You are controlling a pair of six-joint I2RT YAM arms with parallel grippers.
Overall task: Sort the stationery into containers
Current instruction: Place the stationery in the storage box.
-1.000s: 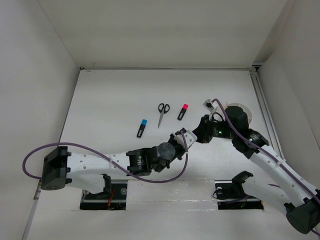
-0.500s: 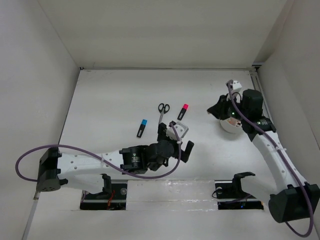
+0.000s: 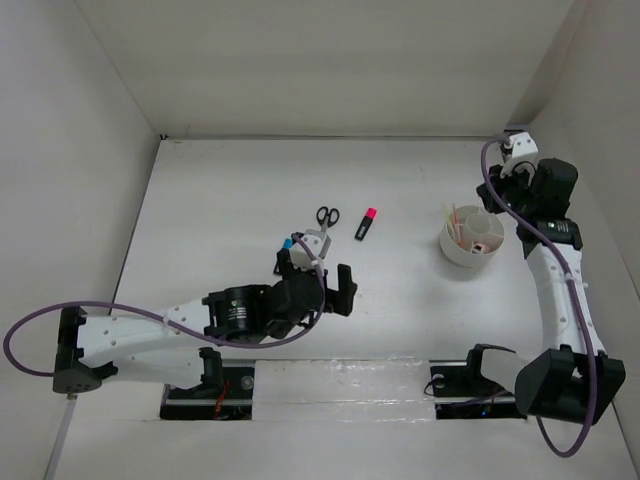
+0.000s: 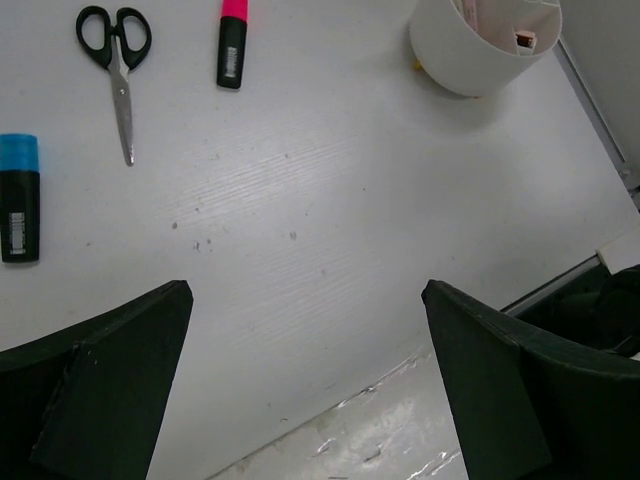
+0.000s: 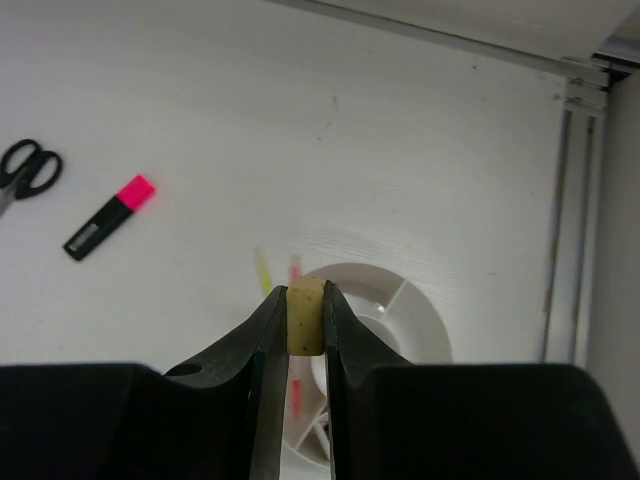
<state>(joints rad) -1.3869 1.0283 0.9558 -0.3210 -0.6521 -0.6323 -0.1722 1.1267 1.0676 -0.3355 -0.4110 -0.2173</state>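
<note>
The round white tub [image 3: 449, 247] stands at the right, also seen in the left wrist view as the tub [image 4: 455, 60]. My right gripper [image 3: 519, 172] hangs above its far side, shut on a tan eraser [image 5: 305, 320], with the tub [image 5: 400, 295] below the jaws. A thin red pen [image 5: 297, 272] and a pale yellow stick [image 5: 261, 272] lean in the tub. Black-handled scissors [image 3: 326, 221], a pink-capped marker [image 3: 366, 224] and a blue-capped marker [image 3: 288, 246] lie mid-table. My left gripper [image 3: 316, 272] is open and holds nothing, just in front of them. The same scissors [image 4: 115, 60], the pink-capped marker [image 4: 231, 45] and the blue-capped marker [image 4: 19, 195] show there.
A metal rail [image 3: 528, 215] runs along the table's right edge, close to the tub. White walls enclose the table at the left, back and right. A shiny strip [image 4: 400, 430] marks the table's near edge under the left gripper.
The two grippers were together near the table's middle and have parted. The left jaws opened and that arm drew back leftward. The right arm swung to the back right with the eraser.
</note>
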